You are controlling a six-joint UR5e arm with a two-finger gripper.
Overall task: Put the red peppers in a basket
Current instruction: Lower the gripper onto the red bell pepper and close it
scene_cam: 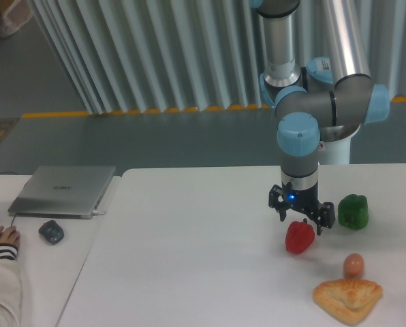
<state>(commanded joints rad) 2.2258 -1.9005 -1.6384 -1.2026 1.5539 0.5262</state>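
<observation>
Jaws of your gripper [302, 216] stand spread, hanging clear above the red pepper [300, 236] without touching it. That pepper sits on the white counter [189, 259], toward its right edge and nearer the front than the back. Judging by this, you are still coming down toward the grasp: nothing is lifted, and no basket is in view, so the carry and drop remain. Its skin looks glossy, smooth and lobed, likely slippery. Just beside it lie 1 waxy green pepper [353, 211], 1 small brown egg [353, 264] and 1 flaky golden pastry [348, 299].
</observation>
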